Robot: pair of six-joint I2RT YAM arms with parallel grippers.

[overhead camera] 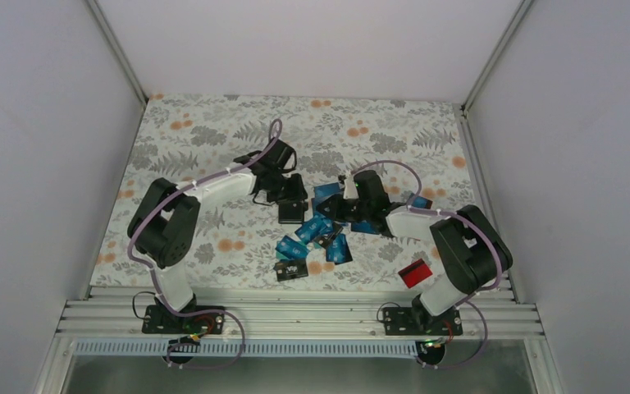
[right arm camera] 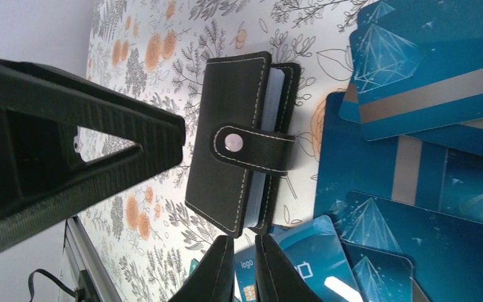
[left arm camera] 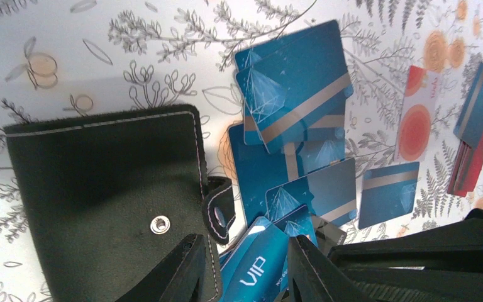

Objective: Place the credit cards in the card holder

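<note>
Your card holder point(right arm camera: 239, 145) lies folded on the floral tabletop point(overhead camera: 213, 131), its strap across the open edge. The credit cards point(left arm camera: 295, 94), mostly blue and overlapping, are scattered just beside it. Your left claw point(left arm camera: 245, 274) hangs spread over the holder's strap edge and a blue card, pinching neither. Your right claw point(right arm camera: 244, 267) hangs over the cards, its fingers almost pressed together with only a narrow slit between them.

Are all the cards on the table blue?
No, a red card lies by itself, apart from the blue cards.
</note>
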